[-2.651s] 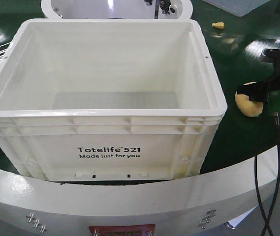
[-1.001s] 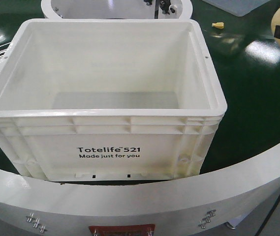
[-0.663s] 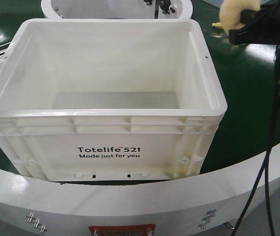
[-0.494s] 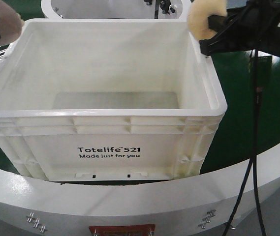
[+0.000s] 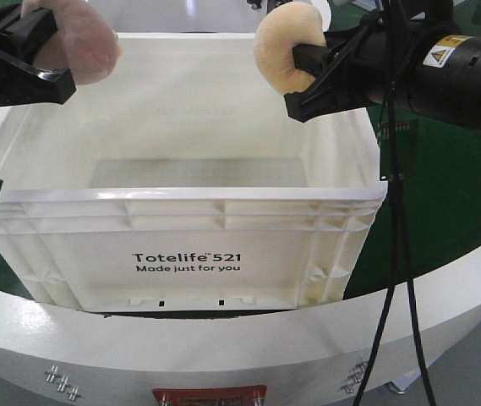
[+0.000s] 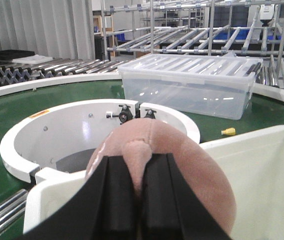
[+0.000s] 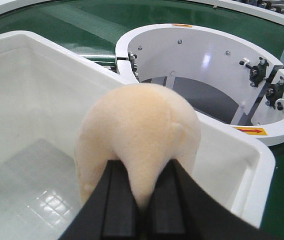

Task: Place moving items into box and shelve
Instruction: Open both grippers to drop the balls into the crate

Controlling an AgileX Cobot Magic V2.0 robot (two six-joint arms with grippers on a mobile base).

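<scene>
A white Totelife crate (image 5: 189,224) stands open and empty in front of me; its rim also shows in the left wrist view (image 6: 261,137) and the right wrist view (image 7: 251,155). My left gripper (image 5: 50,63) is shut on a pink plush toy (image 5: 84,42) above the crate's left rear corner; the toy covers the lower middle of the left wrist view (image 6: 181,170). My right gripper (image 5: 303,80) is shut on a cream plush toy (image 5: 278,51) above the crate's right rear part; in the right wrist view the toy (image 7: 137,130) hangs over the crate's inside.
A white ring-shaped fixture (image 6: 82,125) sits behind the crate on the green belt (image 5: 451,194), also in the right wrist view (image 7: 206,55). A clear lidded bin (image 6: 191,82) and a small yellow object (image 6: 228,132) lie farther back. A grey rim (image 5: 240,338) curves in front.
Both arms have swung in over the crate. The right gripper carried the cream toy from the belt at the right to above the crate's rear; the left brought the pink toy in from the left.
</scene>
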